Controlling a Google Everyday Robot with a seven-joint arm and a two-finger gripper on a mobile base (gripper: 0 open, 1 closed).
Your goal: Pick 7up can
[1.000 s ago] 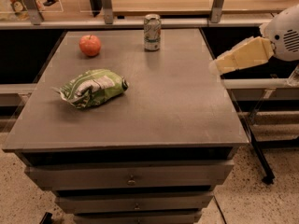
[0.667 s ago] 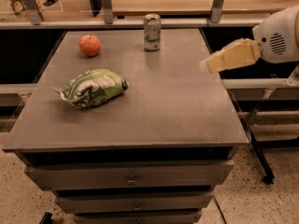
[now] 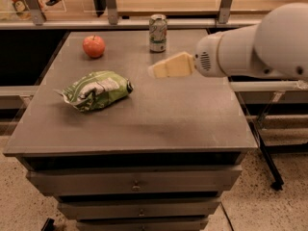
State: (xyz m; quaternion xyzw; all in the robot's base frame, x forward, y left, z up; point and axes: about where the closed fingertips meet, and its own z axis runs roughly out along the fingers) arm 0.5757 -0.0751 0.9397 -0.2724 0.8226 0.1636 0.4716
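The 7up can (image 3: 158, 32) stands upright at the far middle of the grey table (image 3: 144, 119), silvery-white with green markings. My gripper (image 3: 155, 71) comes in from the right on a white arm (image 3: 260, 44), with its pale yellow fingers (image 3: 171, 66) pointing left. It hangs over the table, in front of the can and a little below it in the picture, apart from it and holding nothing.
A red apple (image 3: 94, 46) sits at the far left. A green and white snack bag (image 3: 95, 90) lies at the left middle. A counter with metal posts (image 3: 110, 4) runs behind the table. Drawers (image 3: 134, 184) are below the table's front edge.
The arm and gripper have swung left from the table's right edge to over the table, closer to the can. The can, apple and bag have not moved.
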